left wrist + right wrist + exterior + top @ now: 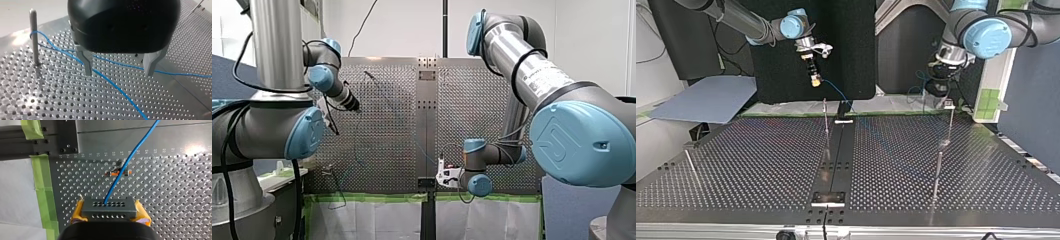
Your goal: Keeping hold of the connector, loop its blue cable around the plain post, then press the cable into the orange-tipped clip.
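My right gripper (108,213), with yellow pads, is shut on the grey connector (108,206). The blue cable (130,158) leaves the connector and runs ahead across the orange-tipped clip (117,172); I cannot tell whether it sits in the clip. In the left wrist view the cable (110,81) wraps round the plain post (33,42), and both strands pass under my left gripper (119,73). That gripper is open and holds nothing. In the top view my right gripper (814,81) hangs above the table's far edge, while my left gripper (939,92) is at the far right.
Several thin metal posts stand on the perforated table (761,165), among them one near the middle (826,122) and one at the right (938,172). A dark rail (836,160) runs down the centre. Green tape (41,185) lines the table's edge beside my right gripper.
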{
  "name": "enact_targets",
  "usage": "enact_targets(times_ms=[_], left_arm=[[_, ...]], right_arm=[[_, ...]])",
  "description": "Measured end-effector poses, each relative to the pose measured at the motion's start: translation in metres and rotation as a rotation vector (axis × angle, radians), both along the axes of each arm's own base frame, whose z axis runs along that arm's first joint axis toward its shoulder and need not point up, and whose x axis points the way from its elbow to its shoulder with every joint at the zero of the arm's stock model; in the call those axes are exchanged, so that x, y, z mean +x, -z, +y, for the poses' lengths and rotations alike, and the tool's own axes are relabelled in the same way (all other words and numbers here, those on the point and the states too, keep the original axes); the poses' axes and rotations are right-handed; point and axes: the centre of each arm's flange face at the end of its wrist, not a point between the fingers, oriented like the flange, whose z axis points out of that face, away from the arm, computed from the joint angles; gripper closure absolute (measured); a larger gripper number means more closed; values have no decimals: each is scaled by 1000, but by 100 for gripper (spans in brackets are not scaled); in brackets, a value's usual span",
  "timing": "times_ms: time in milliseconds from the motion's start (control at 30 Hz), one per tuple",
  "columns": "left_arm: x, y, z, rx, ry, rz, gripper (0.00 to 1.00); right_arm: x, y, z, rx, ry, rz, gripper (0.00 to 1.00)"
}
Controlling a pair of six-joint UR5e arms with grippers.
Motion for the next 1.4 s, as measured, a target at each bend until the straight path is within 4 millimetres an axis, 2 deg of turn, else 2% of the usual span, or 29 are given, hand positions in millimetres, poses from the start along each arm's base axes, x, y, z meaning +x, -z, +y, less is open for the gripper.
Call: enact_targets(times_ms=[500, 733, 1100, 1400], left_arm=[[5, -67, 12, 169, -71, -47, 0], [0, -109, 16, 242, -107, -88, 0], [8, -135, 0, 308, 12, -80, 0], [10, -166, -9, 307, 65, -79, 0]], right_arm=[[5, -1, -2, 8, -5, -6, 100], [5, -1, -3, 20, -6, 6, 100], [7, 0, -3, 35, -9, 29, 100], [9, -1, -4, 34, -11, 30, 100]])
